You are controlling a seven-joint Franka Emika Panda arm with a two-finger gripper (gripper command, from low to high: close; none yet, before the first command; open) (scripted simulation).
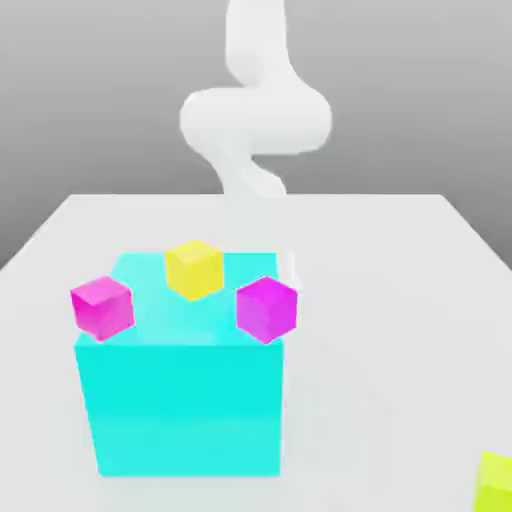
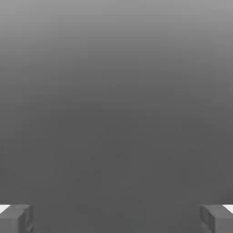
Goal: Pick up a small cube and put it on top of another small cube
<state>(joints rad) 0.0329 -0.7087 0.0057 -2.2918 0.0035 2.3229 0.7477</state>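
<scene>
The small cube, lime yellow-green, lies on the white table at the near edge of the exterior view's right, partly cut off by the picture's border. My white arm rises at the back of the table, behind the big cyan block. In the hand view my gripper is open: its two grey fingertips stand far apart with nothing between them, and a plain grey surface lies ahead.
A pure-yellow small cube sits at the cyan block's top. Two magenta cubes show at the block's upper corners; whether they rest on it I cannot tell. The white table spreads to the exterior view's right.
</scene>
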